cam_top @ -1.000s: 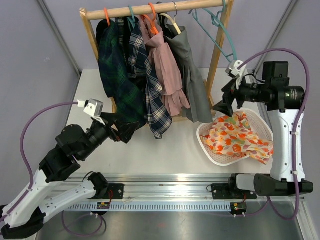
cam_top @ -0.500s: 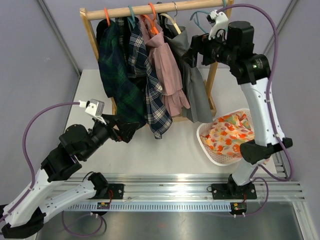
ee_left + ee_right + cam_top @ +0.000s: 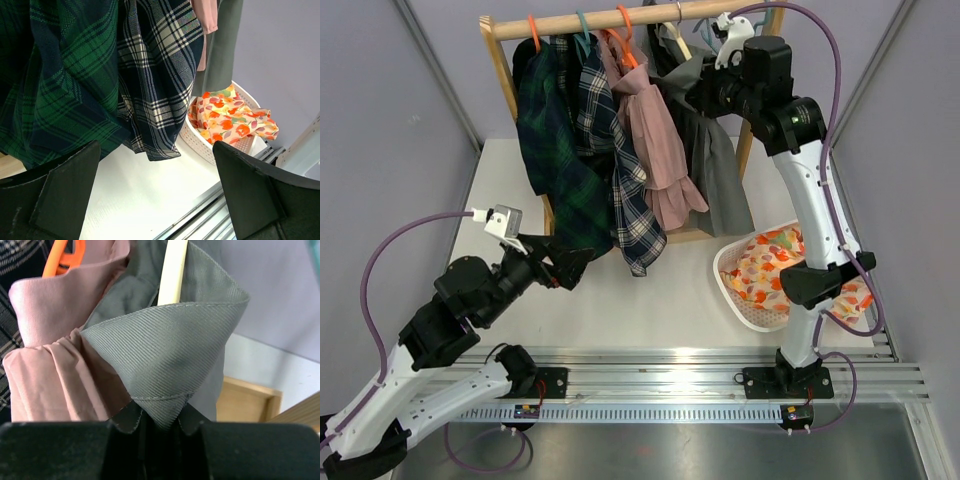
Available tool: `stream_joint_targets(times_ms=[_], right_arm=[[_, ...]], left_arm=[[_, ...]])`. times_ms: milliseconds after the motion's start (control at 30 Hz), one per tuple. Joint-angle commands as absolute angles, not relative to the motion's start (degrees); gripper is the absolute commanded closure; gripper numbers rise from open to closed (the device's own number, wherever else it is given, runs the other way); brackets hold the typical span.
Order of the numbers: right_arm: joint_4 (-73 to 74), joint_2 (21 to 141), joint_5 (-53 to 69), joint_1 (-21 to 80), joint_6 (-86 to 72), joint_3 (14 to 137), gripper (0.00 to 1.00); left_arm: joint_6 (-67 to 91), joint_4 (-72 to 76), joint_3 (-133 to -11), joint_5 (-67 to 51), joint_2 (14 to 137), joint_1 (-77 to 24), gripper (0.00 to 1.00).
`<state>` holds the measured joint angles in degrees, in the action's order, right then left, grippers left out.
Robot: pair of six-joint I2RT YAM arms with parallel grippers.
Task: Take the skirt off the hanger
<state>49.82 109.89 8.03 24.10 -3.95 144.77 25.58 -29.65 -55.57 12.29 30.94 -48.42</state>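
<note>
The grey skirt (image 3: 720,170) hangs from a cream hanger (image 3: 672,32) at the right end of the rack. My right gripper (image 3: 698,96) is raised to the skirt's top edge and is shut on a fold of the grey waistband (image 3: 165,365). In the right wrist view the cream hanger (image 3: 172,270) runs up behind that fold, and the right gripper (image 3: 159,427) pinches the fold's lower corner. My left gripper (image 3: 582,262) is open, well above the table, just below the hem of the plaid garments. In the left wrist view nothing lies between the left gripper's (image 3: 157,200) fingers.
A wooden rack rod (image 3: 620,18) carries a green plaid garment (image 3: 555,150), a navy plaid garment (image 3: 620,190) and a pink garment (image 3: 660,150) on coloured hangers. A white basket (image 3: 730,290) with floral cloth (image 3: 775,265) stands at the right, beside the right arm's base.
My right arm swung up from above the basket to the rack, and its gripper shut on the grey skirt's top edge. The left arm barely moved.
</note>
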Motion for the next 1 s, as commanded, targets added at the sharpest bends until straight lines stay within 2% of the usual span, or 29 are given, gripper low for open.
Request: stream_joint_targets(times_ms=[0,200,967], right_arm=[[40.27,106.79,3.96,24.08,-1.32,148.8,1.0],[29.36,101.34,3.08,23.99,-2.28,143.88,1.0],[29.53,89.14,8.17,23.99,-0.88,125.79,1.0]], left_arm=[[25.67,-26.98,-55.02,13.19,30.23,-48.34,0.01],[24.0,-26.19,-55.28,12.31,30.59,-48.34,0.01],[18.64,-25.4,-54.49,10.72,28.65,-48.34,0.01]])
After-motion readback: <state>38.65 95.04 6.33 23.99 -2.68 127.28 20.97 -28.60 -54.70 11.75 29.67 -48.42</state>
